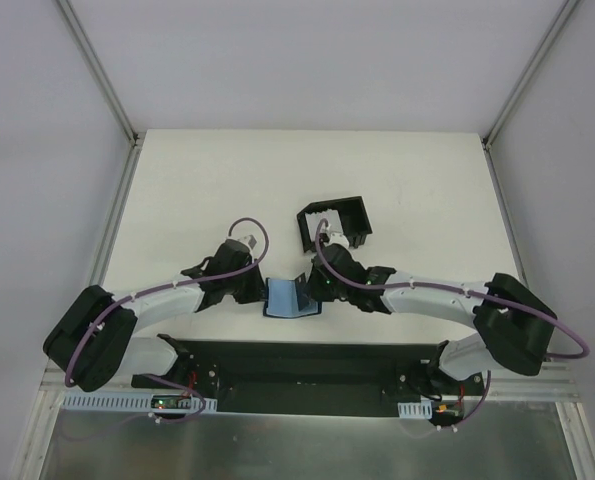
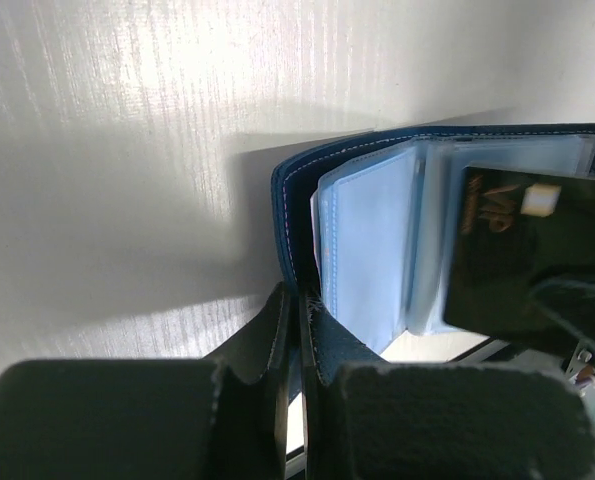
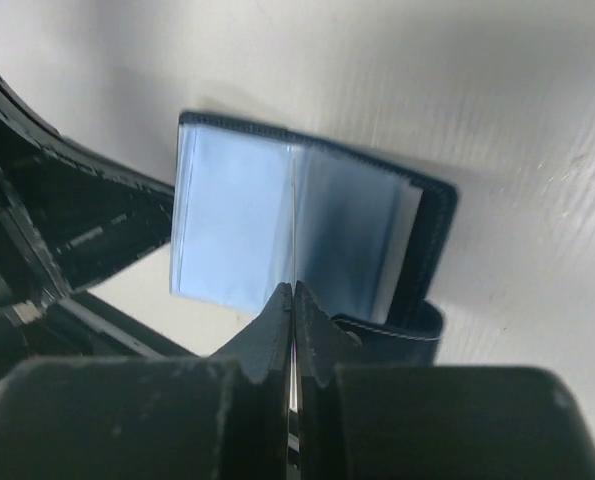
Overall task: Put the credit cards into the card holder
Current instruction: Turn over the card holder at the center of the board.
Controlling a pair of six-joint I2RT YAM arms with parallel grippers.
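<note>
The left gripper point(image 2: 297, 308) comes in from 9 o'clock of the holder point(image 1: 290, 298). Its jaws are pressed together on the holder's navy cover at the left edge, pinning it open. The holder lies on the table point(image 1: 197, 200) at 6 o'clock of the table's middle, between the two arms. Its pale blue pocket leaves fan upward.

Over the right-hand leaves hangs a card point(image 2: 525, 262), dark with gold lettering. It is pinched in the right gripper point(image 3: 294, 308), whose jaws are closed tight on its near end. That gripper reaches in from 3 o'clock of the holder. The black tray point(image 1: 334, 222) sits at about 1 o'clock of the holder, apart from it.

The insertion turns on how the card lines up with a pocket. In the right wrist view the card shows edge-on as a thin line running from the jaws toward 12 o'clock. It lies along the crease between two leaves, so its long axis points straight away from the fingers into the holder. In the left wrist view its leading edge overlaps the right-hand leaf. Whether it has entered a pocket mouth or only rests against the plastic cannot be told.

The right arm has to do the pushing, probably along the card's own axis. The left arm's part is to keep the cover from sliding.
</note>
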